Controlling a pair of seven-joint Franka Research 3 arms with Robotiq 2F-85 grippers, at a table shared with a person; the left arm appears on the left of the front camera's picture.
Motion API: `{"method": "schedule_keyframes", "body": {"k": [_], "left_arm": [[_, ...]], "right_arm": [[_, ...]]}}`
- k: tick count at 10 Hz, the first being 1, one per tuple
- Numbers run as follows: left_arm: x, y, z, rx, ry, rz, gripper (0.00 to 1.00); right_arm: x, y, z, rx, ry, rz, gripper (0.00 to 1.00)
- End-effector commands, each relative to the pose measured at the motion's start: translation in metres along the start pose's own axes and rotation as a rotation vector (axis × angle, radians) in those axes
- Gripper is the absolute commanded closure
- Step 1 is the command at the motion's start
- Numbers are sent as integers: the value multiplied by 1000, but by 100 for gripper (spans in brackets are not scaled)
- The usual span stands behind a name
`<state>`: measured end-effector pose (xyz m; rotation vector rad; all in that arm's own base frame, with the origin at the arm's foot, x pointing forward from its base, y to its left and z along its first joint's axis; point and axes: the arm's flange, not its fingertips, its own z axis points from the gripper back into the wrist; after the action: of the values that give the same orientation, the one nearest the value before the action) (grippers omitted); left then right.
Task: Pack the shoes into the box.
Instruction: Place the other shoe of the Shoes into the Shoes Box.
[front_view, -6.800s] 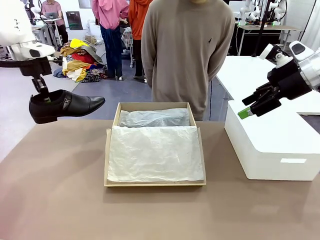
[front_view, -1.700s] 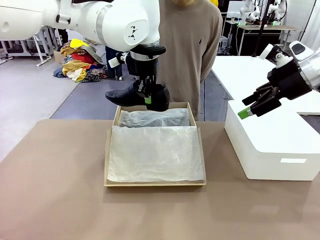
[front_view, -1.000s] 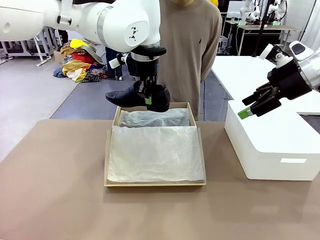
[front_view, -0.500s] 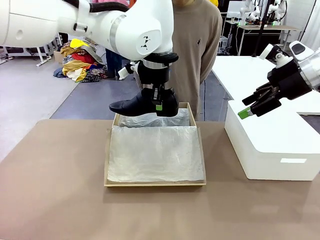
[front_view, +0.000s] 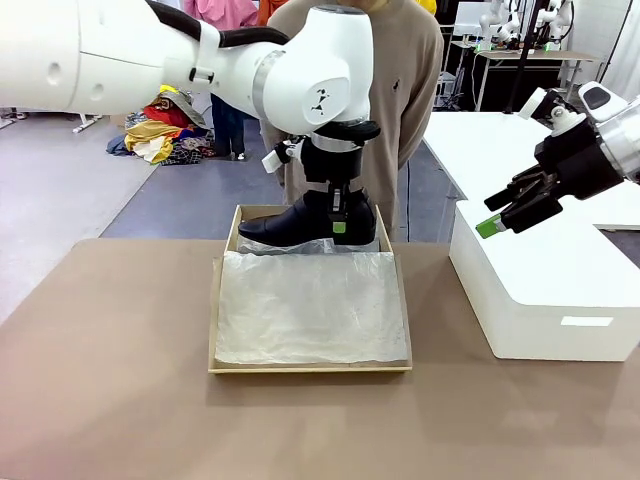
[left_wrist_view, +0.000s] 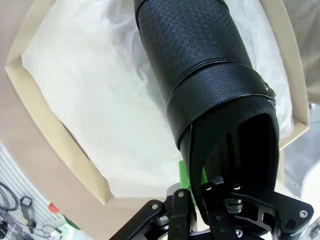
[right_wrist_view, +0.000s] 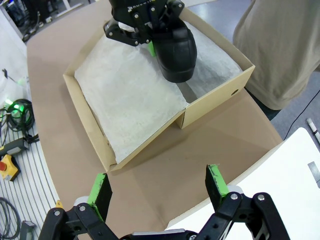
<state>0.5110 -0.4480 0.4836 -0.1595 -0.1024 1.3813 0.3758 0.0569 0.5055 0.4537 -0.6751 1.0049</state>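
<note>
A glossy black shoe (front_view: 300, 222) hangs low over the far part of the tan box (front_view: 213, 300), toe pointing left. My left gripper (front_view: 338, 216) is shut on the shoe's heel collar from above. In the left wrist view the shoe (left_wrist_view: 200, 65) runs away from the left gripper (left_wrist_view: 192, 186) over white tissue paper (left_wrist_view: 95, 100). I cannot tell whether the sole touches the paper. My right gripper (front_view: 503, 216) stands open and holds nothing, up over the white block-shaped box (front_view: 545, 290). The right wrist view shows the right gripper (right_wrist_view: 158, 186), the box (right_wrist_view: 89, 116) and the shoe (right_wrist_view: 174, 50).
A person in a beige sweater (front_view: 400, 90) stands just behind the box at the table's far edge. The brown table (front_view: 110, 380) lies bare to the left and in front of the box. Tissue paper (front_view: 305, 305) covers the box's near section.
My left arm has carried the shoe to the right, from well left of the box to low over its far part. The right arm has stayed still.
</note>
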Motion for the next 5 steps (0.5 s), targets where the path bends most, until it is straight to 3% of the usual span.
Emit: {"method": "schedule_keyframes", "body": {"k": [1, 5], "left_arm": [[-11, -12, 6, 24, -60, 58, 100], [-14, -20, -4, 34, -91, 154, 100]], "right_arm": [[1, -4, -2, 9, -33, 25, 0], [1, -4, -2, 9, -33, 25, 0]]}}
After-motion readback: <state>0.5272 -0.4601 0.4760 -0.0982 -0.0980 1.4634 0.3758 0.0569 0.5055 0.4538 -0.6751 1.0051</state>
